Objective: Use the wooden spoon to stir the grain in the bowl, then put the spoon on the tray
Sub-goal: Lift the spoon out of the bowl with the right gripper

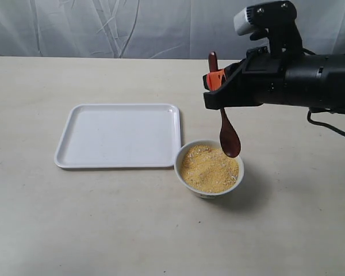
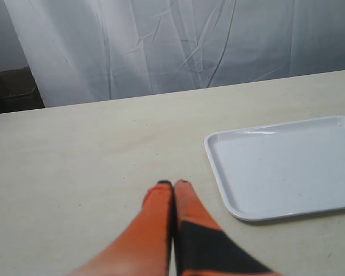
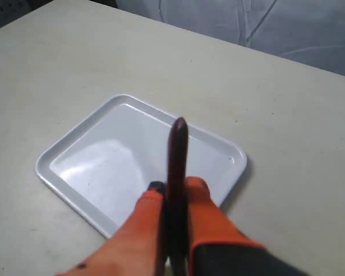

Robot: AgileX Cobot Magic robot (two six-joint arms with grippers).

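The white bowl (image 1: 209,169) of yellow-orange grain (image 1: 209,168) stands just right of the white tray (image 1: 119,135). My right gripper (image 1: 215,80) is shut on the handle of the dark wooden spoon (image 1: 227,133), which hangs nearly upright with its oval end just above the bowl's far right rim. In the right wrist view the spoon handle (image 3: 177,155) sticks up between the orange fingers (image 3: 204,207) of that gripper (image 3: 175,187), with the tray (image 3: 103,161) behind. My left gripper (image 2: 173,184) is shut on nothing, high over bare table beside the tray (image 2: 287,164).
A white curtain (image 1: 115,26) hangs behind the table's far edge. The black right arm (image 1: 299,77) reaches in from the right above the table. Bare tabletop (image 1: 75,230) spreads in front of the tray and bowl.
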